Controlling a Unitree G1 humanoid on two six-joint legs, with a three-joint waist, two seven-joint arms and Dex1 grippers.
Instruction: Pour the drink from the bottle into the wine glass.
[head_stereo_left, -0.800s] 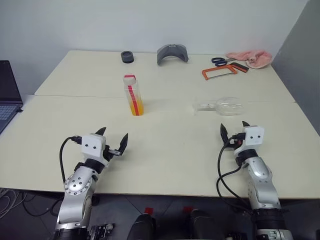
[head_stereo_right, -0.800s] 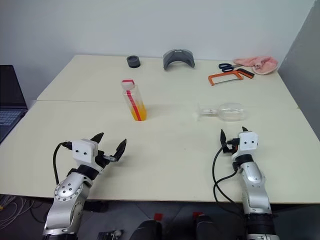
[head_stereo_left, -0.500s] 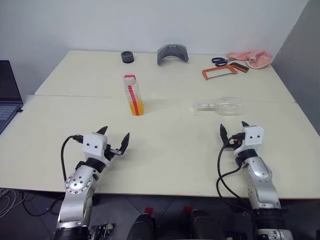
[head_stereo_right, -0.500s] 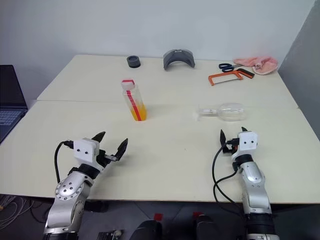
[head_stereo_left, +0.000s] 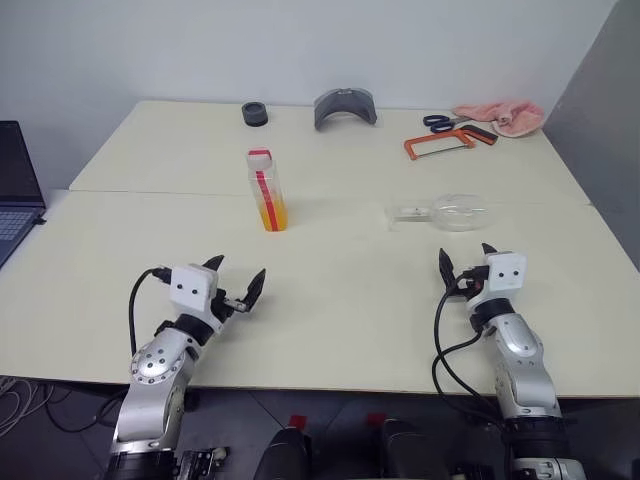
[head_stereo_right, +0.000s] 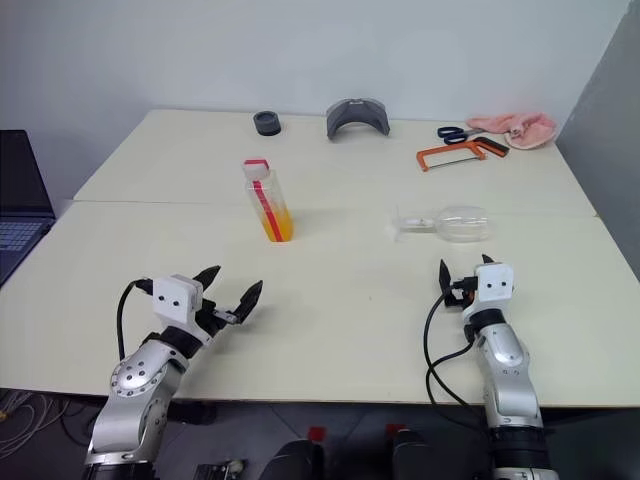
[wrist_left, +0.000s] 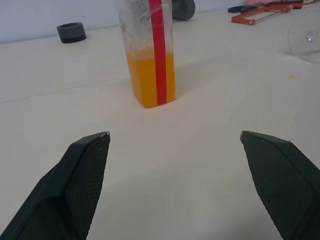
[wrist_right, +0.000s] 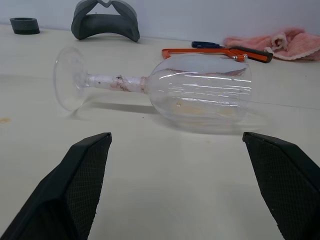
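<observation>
Both arms are held low over the near edge of the surface (head_stereo_left: 340, 300), reaching forward and about level. The left gripper (head_stereo_left: 236, 285) is spread wide and empty, aimed at the bottle (head_stereo_left: 265, 188), which stands upright further back with the drink (wrist_left: 150, 77) filling its lower part. The right gripper (head_stereo_left: 464, 263) is likewise spread and empty, just short of the wine glass (wrist_right: 170, 90), which is lying on its side.

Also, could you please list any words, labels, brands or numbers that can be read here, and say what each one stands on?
None can be read.
bottle: its red stripe shows no legible lettering.
white cap: red marking, too small to read.
</observation>
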